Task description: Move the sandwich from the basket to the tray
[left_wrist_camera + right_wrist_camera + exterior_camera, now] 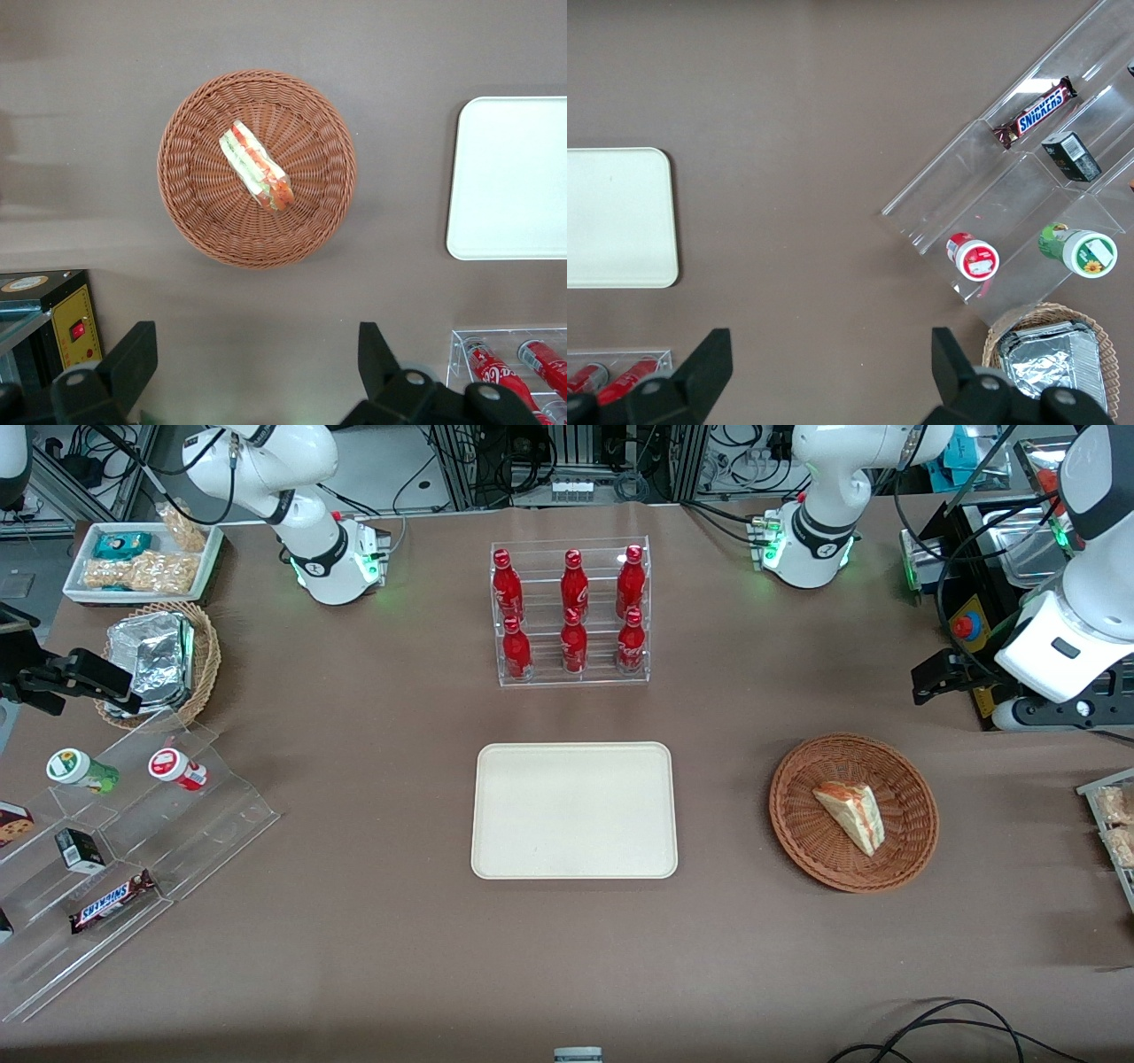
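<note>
Sandwich in basket, tray bare, gripper up w/ fingers apart.

Sandwich lies on its side in the round brown basket, toward the working arm's end of the table. Cream tray sits mid-table, well apart from basket, nothing on it. Gripper hangs above the table, farther from front cam than basket, fingers spread wide, holding nothing. Rack of red bottles farther from cam than tray.
</note>
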You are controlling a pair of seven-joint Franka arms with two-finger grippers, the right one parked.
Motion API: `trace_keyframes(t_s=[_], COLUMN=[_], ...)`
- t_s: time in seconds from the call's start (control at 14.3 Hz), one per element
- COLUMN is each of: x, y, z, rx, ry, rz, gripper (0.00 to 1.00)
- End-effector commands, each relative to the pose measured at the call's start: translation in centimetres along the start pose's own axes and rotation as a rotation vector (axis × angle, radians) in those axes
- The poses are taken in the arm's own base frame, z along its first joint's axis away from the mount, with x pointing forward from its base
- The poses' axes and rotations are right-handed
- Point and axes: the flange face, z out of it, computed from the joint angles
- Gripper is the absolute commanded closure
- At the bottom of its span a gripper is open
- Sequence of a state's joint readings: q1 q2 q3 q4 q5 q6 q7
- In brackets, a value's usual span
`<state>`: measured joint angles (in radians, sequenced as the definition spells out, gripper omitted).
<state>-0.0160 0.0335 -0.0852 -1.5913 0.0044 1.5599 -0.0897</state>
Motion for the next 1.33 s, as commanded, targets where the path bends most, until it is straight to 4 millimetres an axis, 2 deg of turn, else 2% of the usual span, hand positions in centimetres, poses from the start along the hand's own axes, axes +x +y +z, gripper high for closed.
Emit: trace_keyframes(t_s=[0.0, 0.49, 0.77, 0.98, 1.26], x=[0.3, 0.3, 0.8, 1.8, 3.1], y=[0.1, -0.1, -0.4, -0.4, -0.7], z=[-0.2, 0.3, 2.1, 6.3, 14.3], rx=[-0.01, -0.006, -0.004, 0.002, 0.048], ry=[-0.011, -0.025, -0.061, -0.122, -0.104], rz=[0.012, 0.007, 0.0, -0.001, 0.009], gripper=[0.0, 0.0, 0.0, 0.0, 0.0])
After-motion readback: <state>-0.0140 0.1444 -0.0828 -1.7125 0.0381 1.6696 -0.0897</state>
